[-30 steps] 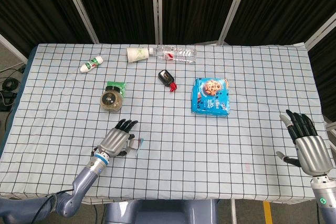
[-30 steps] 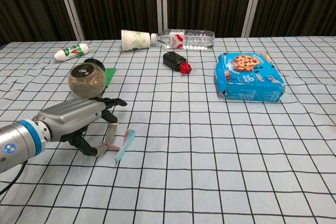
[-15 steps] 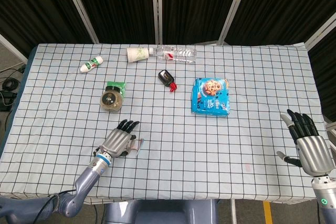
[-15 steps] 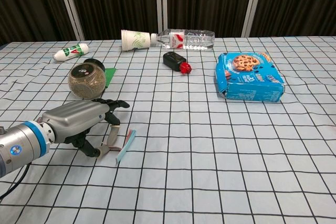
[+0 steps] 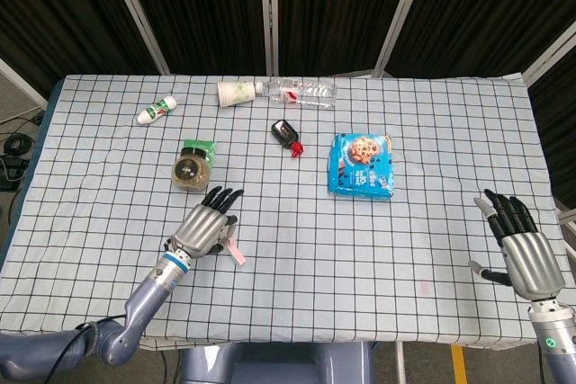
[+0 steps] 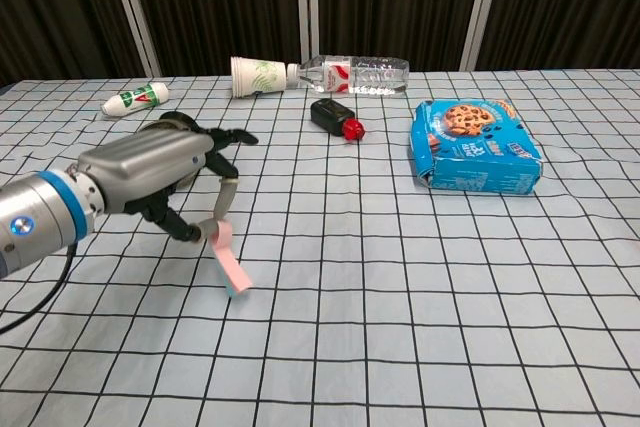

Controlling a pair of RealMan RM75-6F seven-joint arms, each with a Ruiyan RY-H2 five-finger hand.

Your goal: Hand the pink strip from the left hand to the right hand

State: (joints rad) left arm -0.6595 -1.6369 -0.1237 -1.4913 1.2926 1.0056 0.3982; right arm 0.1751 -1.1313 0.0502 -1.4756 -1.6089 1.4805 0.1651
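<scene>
My left hand [image 5: 205, 228] [image 6: 160, 177] is raised above the checked cloth at the front left and pinches the top of the pink strip [image 5: 236, 252] [image 6: 229, 257] between thumb and a finger. The strip hangs down and to the right of the hand, its lower end close to the cloth. My right hand [image 5: 523, 254] shows only in the head view, at the far right near the table's edge, back of the hand up, fingers spread, nothing in it. A wide stretch of cloth separates the two hands.
A round jar [image 5: 191, 171] on a green packet lies just behind the left hand. A blue cookie box [image 5: 361, 164] [image 6: 474, 145], a black-and-red bottle, a paper cup [image 5: 236, 93], a clear bottle [image 5: 301, 92] and a small white bottle [image 5: 156, 111] lie further back.
The left hand has lifted off the cloth with the pink strip pinched in it and moved up and slightly right. The strip now dangles. The right hand has barely shifted.
</scene>
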